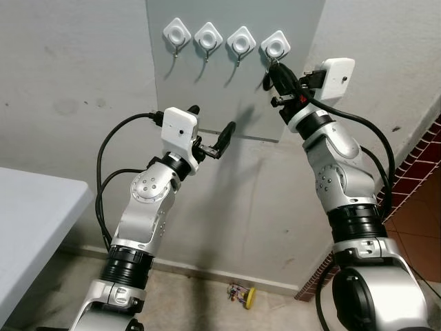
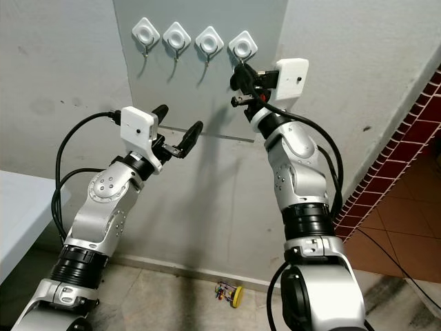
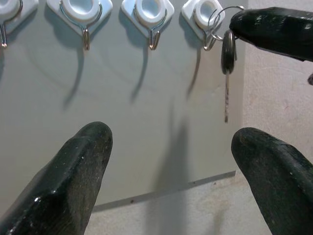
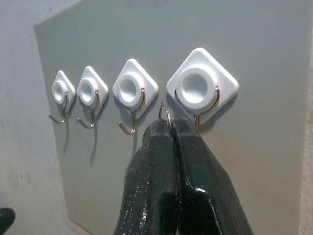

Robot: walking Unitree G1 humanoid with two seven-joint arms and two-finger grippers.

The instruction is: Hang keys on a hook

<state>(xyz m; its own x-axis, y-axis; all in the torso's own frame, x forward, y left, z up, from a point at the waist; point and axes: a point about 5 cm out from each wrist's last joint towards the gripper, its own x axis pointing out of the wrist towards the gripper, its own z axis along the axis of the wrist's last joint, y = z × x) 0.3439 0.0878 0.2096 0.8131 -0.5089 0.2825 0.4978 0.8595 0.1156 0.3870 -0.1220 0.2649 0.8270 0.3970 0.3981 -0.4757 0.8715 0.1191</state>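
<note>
A: Where is the dark-headed key on its thin silver ring to be found?

B: It is gripped by its ring in the closed jaws of the right gripper, high against the grey wall panel, just beside the rightmost white diamond-shaped wire hook. The key blade is seen hanging straight down below the jaws. Whether the ring is already over the wire cannot be told.

A: And the left gripper?

B: It is held lower and to the left, jaws spread wide and empty, pointed at the panel.

A: What could go wrong?

B: If the ring is released before the wire tip is threaded through it, the key would likely drop to the floor. The ring could also be pushed against the hook's face and twisted in the jaws.
</note>
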